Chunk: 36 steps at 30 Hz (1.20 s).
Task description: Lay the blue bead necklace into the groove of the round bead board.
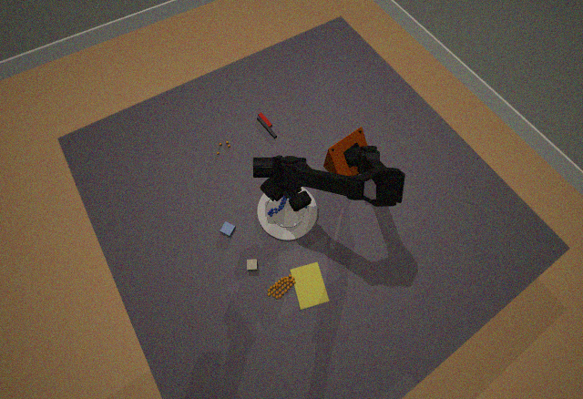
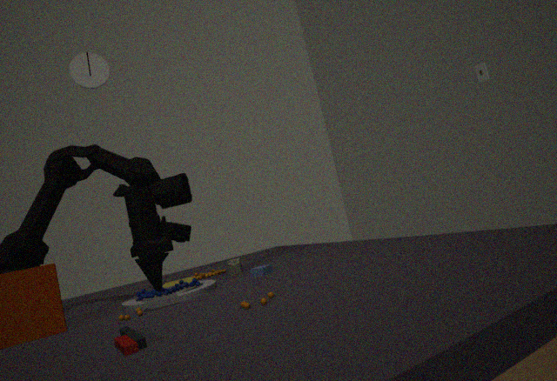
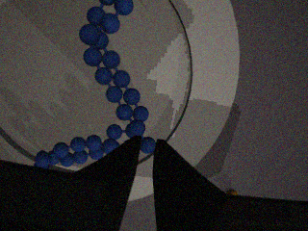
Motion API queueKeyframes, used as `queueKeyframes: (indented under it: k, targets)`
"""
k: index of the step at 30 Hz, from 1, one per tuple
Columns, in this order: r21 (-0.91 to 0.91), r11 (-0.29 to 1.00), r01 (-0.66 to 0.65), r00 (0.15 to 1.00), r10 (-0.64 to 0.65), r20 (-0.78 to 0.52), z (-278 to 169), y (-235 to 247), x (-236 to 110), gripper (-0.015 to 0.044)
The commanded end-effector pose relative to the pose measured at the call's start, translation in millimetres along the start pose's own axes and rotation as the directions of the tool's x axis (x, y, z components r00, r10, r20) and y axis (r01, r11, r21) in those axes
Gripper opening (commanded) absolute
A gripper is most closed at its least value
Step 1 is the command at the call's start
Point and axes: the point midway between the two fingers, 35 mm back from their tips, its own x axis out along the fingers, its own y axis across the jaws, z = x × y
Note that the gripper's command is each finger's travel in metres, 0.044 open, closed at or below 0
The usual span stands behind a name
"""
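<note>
The round bead board [image 1: 287, 234] [image 3: 217, 63] is pale, and a thin dark ring shows inside its broad rim. The blue bead necklace [image 1: 278, 209] [image 2: 182, 284] [image 3: 103, 75] lies bunched across the board's inside. In the wrist view, one double strand runs up from the fingertips and another runs left near the ring's lower edge. My gripper [image 2: 159, 289] [image 3: 147, 144] is shut on the blue bead necklace, with a bead between its tips, low over the board near the ring. In the top view the arm hides the fingertips and part of the necklace.
An orange bead necklace [image 1: 281, 286] lies beside a yellow sheet [image 1: 309, 285]. A light blue block [image 1: 227, 229] and a beige block [image 1: 251, 264] stand nearby. Loose orange beads [image 2: 244, 304], a red and black object [image 2: 125, 344] and an orange wedge [image 2: 31, 304] are around the board.
</note>
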Motion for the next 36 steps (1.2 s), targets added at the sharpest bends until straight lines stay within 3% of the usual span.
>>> queueKeyframes:
  k: [1,18,34,36]
  targets:
    - [-0.001,1.000,0.001,1.000,-0.001,-0.012,-3.0,-6.2,2.9,0.0000]
    - [-0.002,1.000,0.001,1.000,-0.001,-0.012,-3.1,-6.1,12.9,0.0000]
    - [-0.002,1.000,0.002,1.000,-0.002,-0.011,-2.8,-6.2,3.3,0.0420]
    - [-0.002,1.000,0.011,1.000,-0.011,0.000,-0.9,-8.6,5.0,0.0440]
